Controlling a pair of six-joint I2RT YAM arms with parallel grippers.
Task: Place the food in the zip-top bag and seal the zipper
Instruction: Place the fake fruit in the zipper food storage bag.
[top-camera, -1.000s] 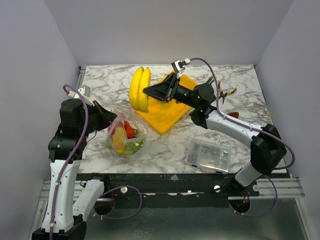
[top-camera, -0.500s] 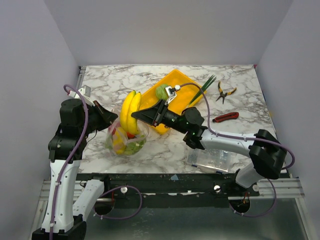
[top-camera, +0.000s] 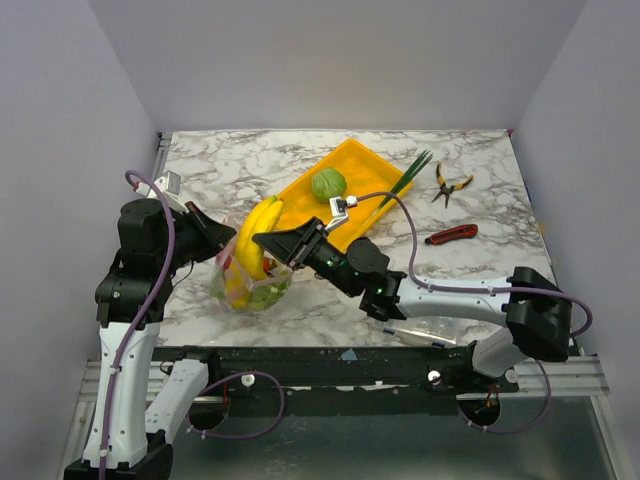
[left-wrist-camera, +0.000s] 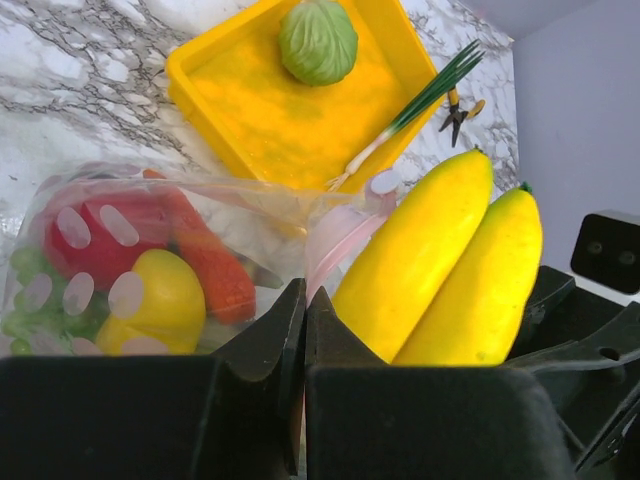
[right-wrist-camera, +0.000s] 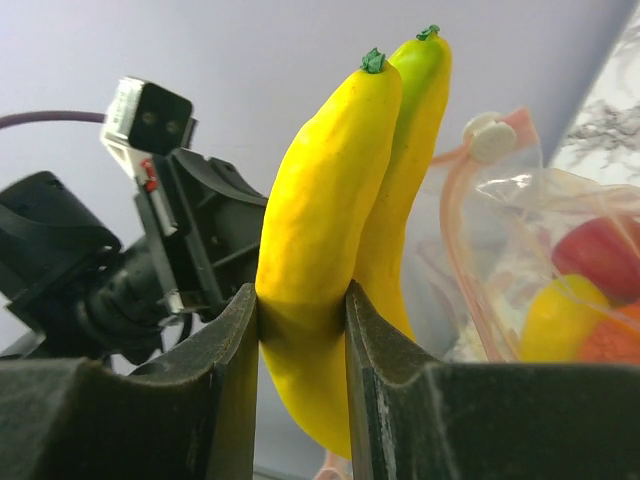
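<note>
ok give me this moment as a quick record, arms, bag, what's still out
left gripper: shut on the zip-top bag's mouth edge
right gripper: shut on the bananas, held at the bag's mouth
in bag: tomato, pepper, yellow piece, green leafy pieces
yellow tray: green leafy ball inside; leek lying over its rim
zipper: not sealed
elsewhere on table: pliers, utility knife

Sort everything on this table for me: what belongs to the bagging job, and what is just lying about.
Belongs to the job:
bananas
clear bag
bagged food
green cabbage
leek
yellow tray

Just lying about:
pliers
red knife
clear box, partly hidden under the right arm
</note>
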